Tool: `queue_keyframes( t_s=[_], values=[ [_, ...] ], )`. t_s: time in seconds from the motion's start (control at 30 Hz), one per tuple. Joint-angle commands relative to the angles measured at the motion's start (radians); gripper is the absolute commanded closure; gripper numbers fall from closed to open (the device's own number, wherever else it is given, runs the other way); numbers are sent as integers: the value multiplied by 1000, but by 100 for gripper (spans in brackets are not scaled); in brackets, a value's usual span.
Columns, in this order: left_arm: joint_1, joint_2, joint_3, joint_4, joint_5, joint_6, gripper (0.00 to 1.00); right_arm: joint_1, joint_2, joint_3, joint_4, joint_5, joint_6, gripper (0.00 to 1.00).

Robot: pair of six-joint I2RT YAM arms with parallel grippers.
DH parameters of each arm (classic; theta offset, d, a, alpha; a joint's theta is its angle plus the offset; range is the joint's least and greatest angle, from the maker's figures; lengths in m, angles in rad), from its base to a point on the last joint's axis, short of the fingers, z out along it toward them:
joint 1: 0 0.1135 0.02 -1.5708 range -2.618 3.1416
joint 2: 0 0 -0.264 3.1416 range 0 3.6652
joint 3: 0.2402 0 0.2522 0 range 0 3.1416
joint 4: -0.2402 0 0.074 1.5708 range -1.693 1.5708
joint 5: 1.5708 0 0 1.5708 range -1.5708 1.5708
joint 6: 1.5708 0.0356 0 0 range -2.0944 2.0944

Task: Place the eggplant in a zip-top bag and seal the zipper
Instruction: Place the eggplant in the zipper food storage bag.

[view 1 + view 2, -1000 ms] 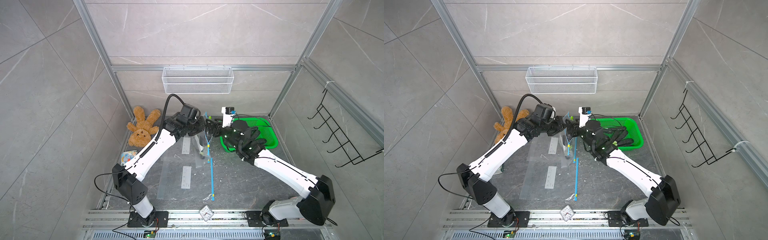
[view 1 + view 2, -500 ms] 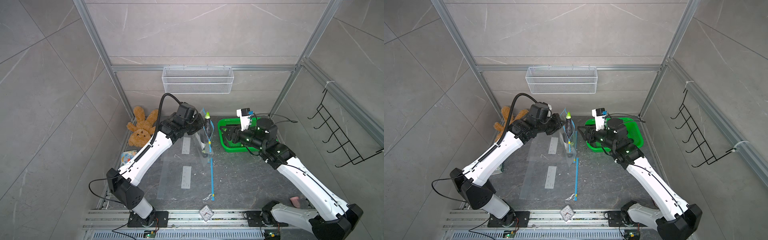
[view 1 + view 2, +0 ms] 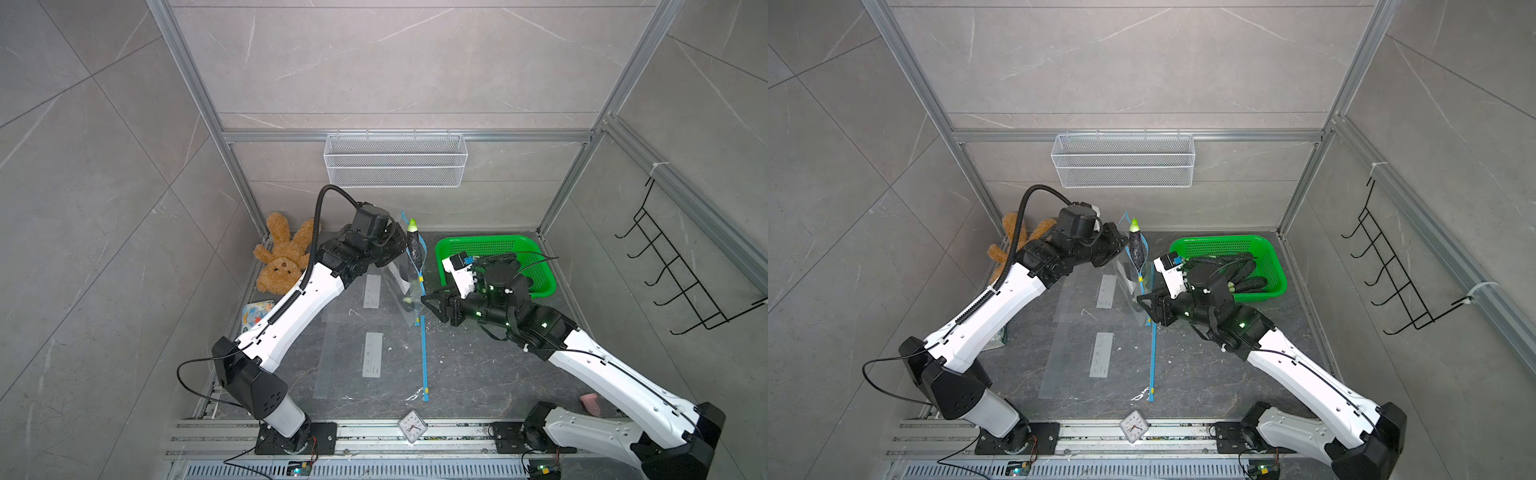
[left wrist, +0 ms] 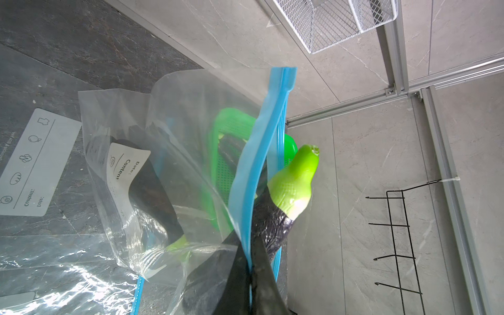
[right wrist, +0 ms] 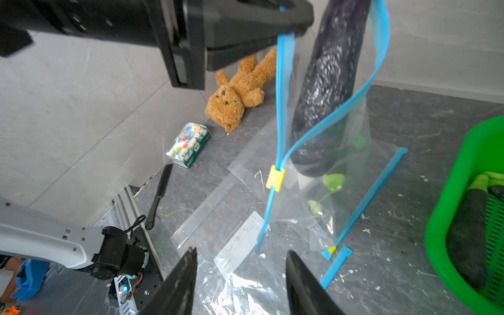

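A dark purple eggplant (image 3: 414, 246) with a green stem stands upright in a clear zip-top bag (image 3: 409, 291), its stem end poking out of the mouth. My left gripper (image 4: 249, 245) is shut on the bag's blue zipper strip (image 4: 259, 152) and holds the bag hanging above the table. The mouth gapes open around the eggplant (image 5: 327, 81), and a yellow slider (image 5: 275, 178) sits partway down the strip. My right gripper (image 5: 241, 252) is open and empty, high above the table in front of the bag, apart from it; in both top views it (image 3: 1140, 300) points at the bag.
A green basket (image 3: 478, 241) with more eggplants stands right of the bag. Flat spare bags (image 3: 365, 357) lie on the table. A teddy bear (image 3: 282, 257), a small carton (image 3: 255, 311) and a black comb (image 5: 159, 196) lie at the left. A clock (image 3: 412, 426) sits at the front rail.
My right gripper has left the eggplant at the bag's mouth, drawn back toward the basket, then come toward the front rail, still high, beside the bag. The left gripper keeps its hold on the zipper strip.
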Motion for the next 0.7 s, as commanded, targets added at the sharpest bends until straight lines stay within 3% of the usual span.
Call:
queue_keyframes(
  t_s=[0.0,0.37,0.67],
  values=[
    [2,-26,31,46,-8,-9,100,7,4,-42,82,74,6,46],
    [3,-22,27,52,-2,-10,100,14,65,-55,184,123,35,50],
    [4,-34,13,58,-1,-12,100,15,96,-54,205,135,38,70]
  ],
)
